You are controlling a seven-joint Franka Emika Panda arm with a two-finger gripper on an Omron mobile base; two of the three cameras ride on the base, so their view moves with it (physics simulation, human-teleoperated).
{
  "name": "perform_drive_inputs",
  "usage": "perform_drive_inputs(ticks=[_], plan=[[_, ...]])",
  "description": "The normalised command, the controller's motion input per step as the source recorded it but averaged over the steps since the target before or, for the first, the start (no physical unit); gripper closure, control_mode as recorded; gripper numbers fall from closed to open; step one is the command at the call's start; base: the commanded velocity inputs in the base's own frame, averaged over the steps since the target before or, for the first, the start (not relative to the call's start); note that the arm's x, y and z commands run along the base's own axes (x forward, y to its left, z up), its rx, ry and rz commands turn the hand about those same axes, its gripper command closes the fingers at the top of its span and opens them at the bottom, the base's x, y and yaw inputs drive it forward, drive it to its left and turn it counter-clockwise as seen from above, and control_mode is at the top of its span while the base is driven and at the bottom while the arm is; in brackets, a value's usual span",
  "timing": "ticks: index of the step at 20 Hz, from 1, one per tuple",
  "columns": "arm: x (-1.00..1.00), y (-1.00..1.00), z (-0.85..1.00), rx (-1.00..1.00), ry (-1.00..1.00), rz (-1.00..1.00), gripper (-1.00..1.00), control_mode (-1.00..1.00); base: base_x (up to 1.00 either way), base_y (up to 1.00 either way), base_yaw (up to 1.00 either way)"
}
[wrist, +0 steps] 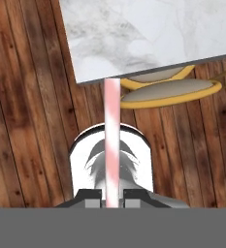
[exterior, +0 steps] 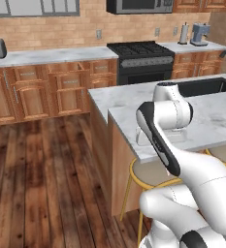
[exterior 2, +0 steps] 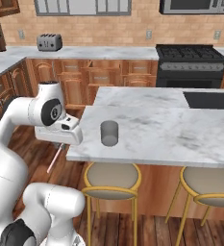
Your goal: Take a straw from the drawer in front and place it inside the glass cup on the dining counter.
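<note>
Beside the dining counter [exterior 2: 147, 125], fingers [wrist: 94, 193] pinch the straw [wrist: 111, 145] between them.

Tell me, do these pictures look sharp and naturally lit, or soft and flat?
Both base views: even, flat light, slightly soft, faint shadow under the dining counter. Right base view: glass cup a dull grey, no glint. Hand view: straw looms large and faintly blurred.

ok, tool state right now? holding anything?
Tool: shut on the straw, which hangs beside the dining counter, short of the glass cup.
</note>
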Motion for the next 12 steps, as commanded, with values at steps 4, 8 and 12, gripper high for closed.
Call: perform_drive_inputs(ticks=[4, 8, 12], plan=[[0.03, 0.01, 0.00, 0.00, 0.00, -0.01, 1.00, -1.00, 0.00, 0.00, 0.00], [0.02, 0.00, 0.00, 0.00, 0.00, 0.00, 1.00, -1.00, 0.00, 0.00, 0.00], [0.00, 0.00, 0.00, 0.00, 0.00, -0.02, 1.00, -1.00, 0.00, 0.00, 0.00]])
